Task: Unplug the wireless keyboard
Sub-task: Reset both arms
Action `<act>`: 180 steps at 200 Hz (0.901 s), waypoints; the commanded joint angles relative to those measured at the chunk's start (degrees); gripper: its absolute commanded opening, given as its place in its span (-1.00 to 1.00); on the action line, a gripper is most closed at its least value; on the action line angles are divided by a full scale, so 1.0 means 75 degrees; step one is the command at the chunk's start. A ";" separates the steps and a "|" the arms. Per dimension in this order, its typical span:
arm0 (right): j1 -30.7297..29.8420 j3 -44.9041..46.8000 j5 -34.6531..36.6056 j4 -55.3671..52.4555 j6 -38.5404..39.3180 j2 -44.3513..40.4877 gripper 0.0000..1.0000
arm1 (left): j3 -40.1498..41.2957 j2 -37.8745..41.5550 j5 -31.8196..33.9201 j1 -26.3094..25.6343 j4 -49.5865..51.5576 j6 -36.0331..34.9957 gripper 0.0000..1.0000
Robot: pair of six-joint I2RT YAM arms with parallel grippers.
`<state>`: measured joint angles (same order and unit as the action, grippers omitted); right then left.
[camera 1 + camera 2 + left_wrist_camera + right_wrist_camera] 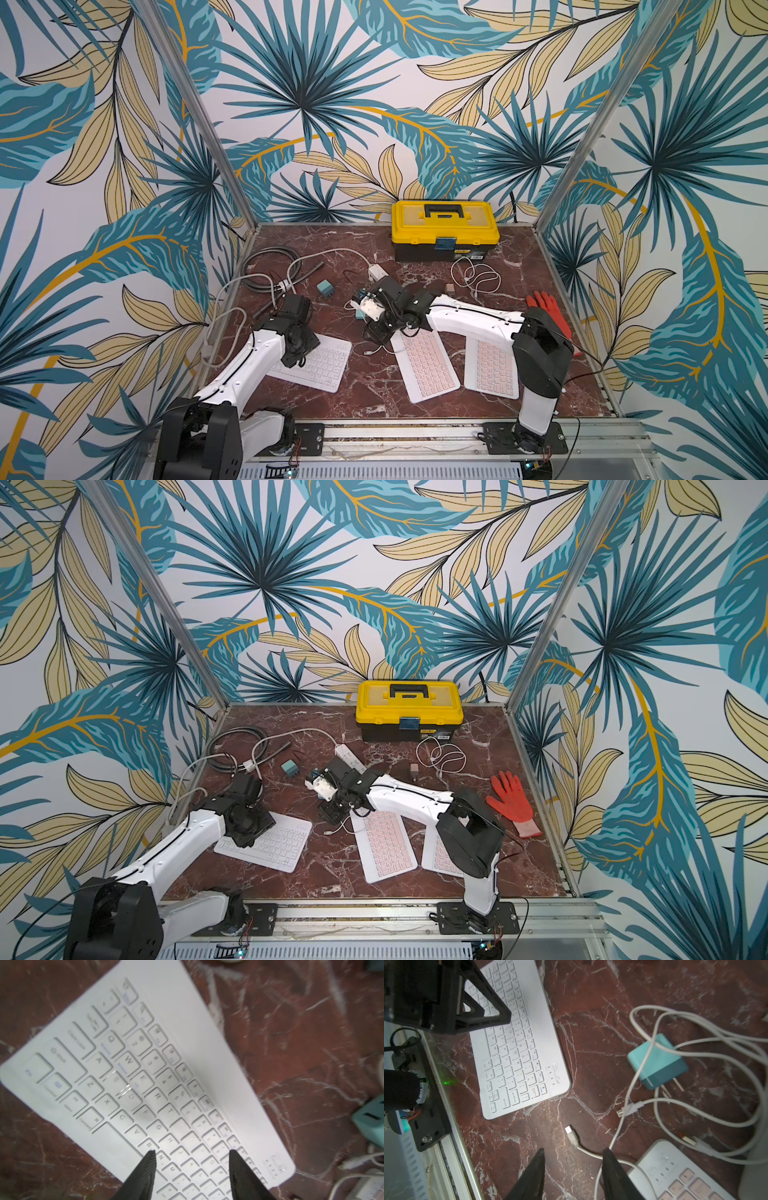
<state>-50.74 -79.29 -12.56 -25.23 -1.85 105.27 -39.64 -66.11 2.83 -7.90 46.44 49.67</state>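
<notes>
A white keyboard (322, 370) (145, 1076) lies at the front left, and my left gripper (192, 1152) hangs open just above its keys, holding nothing. Two pink-keyed keyboards (426, 368) (490, 370) lie to its right. Between the white keyboard (519, 1047) and a pink keyboard's corner (675, 1172), a white cable's plug (572, 1134) (368, 352) lies loose on the table, plugged into nothing. My right gripper (573, 1152) stands open over the bare table just behind that plug. The cable passes under one of its fingers (610, 1167).
A teal charger (656, 1061) sits under loops of white cable (737, 1122). In a top view, a second teal charger (324, 286), a white power strip (377, 272), a grey cable coil (266, 270), a yellow toolbox (444, 228) and a red glove (548, 311) lie further back and right.
</notes>
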 commanded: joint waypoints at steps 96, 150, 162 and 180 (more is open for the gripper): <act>0.2713 0.2798 0.1156 0.2669 -0.1342 -0.2450 0.97 | 0.0284 0.0772 0.1452 -0.1796 -0.6098 -0.4848 0.99; 0.3900 0.4137 0.2084 0.2838 -0.1384 -0.3716 0.99 | 0.1272 0.0927 0.2448 -0.1510 -0.7070 -0.5626 0.99; 0.4166 0.4576 0.2457 0.3107 -0.1463 -0.4120 0.99 | 0.1848 0.1199 0.2253 -0.1149 -0.8036 -0.5664 0.99; 0.4582 0.5417 0.3056 0.3775 -0.1652 -0.4737 0.99 | 0.2360 0.1475 0.1800 -0.0330 -0.8753 -0.5442 0.99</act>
<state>-19.18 -44.88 2.96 -2.98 -12.05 74.67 -26.06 -57.82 17.69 -16.32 -7.60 9.74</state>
